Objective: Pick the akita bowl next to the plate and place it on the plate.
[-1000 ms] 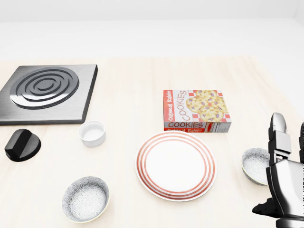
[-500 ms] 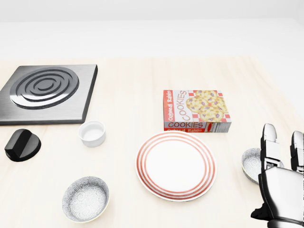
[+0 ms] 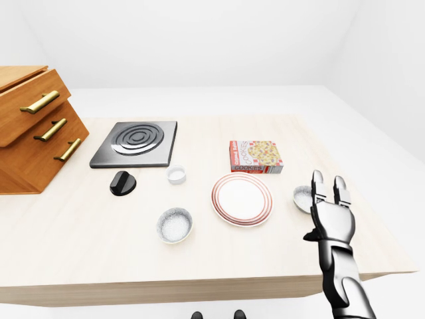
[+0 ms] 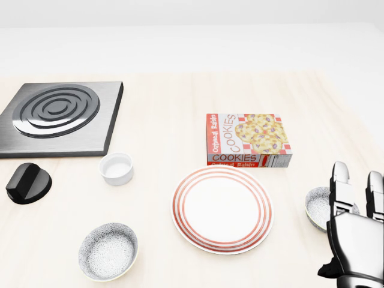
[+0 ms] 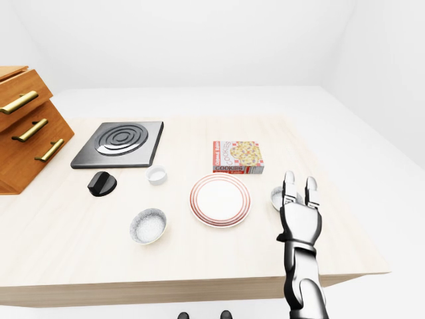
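Note:
A white plate (image 4: 222, 209) with red rings lies in the lower middle of the head view. Just right of it sits a small speckled akita bowl (image 4: 316, 207), partly hidden by my right hand (image 4: 357, 177). The hand stands upright at the bowl's right side, fingers open and pointing up, holding nothing. A second speckled bowl (image 4: 108, 251) rests to the plate's lower left, farther from the plate. My left hand shows in no view.
A cookies box (image 4: 248, 140) lies just above the plate. A white ramekin (image 4: 116, 168), a black knob (image 4: 28, 183) and a stove burner plate (image 4: 57, 117) are at the left. A wooden drawer cabinet (image 3: 30, 133) stands far left. The table's edge (image 3: 199, 287) runs along the bottom.
My right hand has sunk lower and drifted slightly left in the head view, now covering more of the right bowl. Nothing else has moved.

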Controlling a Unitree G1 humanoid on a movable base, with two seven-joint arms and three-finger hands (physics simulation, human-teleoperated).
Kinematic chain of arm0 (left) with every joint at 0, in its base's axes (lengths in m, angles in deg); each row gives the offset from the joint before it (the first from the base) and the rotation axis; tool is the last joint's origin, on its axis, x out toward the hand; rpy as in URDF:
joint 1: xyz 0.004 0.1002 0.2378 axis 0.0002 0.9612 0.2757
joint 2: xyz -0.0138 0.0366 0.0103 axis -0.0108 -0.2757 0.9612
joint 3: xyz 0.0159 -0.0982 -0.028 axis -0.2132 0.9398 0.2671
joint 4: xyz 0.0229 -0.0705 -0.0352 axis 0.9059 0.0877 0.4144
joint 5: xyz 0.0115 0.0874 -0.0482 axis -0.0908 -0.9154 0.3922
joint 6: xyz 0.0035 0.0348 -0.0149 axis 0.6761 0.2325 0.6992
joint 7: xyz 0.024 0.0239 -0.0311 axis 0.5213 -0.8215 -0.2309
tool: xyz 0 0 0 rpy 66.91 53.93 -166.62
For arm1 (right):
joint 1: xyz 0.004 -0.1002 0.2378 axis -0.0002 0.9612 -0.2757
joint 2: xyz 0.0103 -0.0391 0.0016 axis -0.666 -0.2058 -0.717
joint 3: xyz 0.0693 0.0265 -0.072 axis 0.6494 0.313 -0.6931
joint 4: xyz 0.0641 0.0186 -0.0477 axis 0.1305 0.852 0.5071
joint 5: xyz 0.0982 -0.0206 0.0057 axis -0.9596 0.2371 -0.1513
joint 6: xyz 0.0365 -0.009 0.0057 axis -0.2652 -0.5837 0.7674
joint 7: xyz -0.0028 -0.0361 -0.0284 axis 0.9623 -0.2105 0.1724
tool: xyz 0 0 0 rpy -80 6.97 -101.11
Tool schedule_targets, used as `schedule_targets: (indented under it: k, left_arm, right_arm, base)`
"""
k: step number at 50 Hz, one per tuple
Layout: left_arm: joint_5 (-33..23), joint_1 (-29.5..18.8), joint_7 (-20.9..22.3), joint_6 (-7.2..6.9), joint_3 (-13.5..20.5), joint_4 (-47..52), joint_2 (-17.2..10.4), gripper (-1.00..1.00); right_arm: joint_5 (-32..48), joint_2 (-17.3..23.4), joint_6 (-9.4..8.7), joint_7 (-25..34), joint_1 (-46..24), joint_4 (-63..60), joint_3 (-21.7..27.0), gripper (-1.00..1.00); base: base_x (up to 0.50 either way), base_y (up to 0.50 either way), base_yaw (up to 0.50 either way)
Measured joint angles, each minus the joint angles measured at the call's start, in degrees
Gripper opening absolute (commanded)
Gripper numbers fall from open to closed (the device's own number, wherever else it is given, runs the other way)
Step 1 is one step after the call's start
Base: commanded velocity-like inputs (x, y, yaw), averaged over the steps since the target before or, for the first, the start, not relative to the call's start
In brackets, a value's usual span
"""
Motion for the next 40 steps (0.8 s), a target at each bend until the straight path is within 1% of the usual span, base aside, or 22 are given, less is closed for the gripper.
schedule_targets:
  k: [20,40]
  left_arm:
    - [0.13,-0.08,-0.14,0.0,-0.19,-0.29,-0.08,1.0]
    - [0.1,0.02,-0.2,0.0,0.16,0.27,-0.02,1.0]
  right_arm:
    - [-0.51,1.76,0.0,-2.39,-3.7,5.75,-1.37,1.0]
    - [-1.32,3.27,0.16,-4.76,-6.23,10.69,-1.74,1.0]
  base:
    - [0.0,0.0,0.0]
    - [0.0,0.0,0.0]
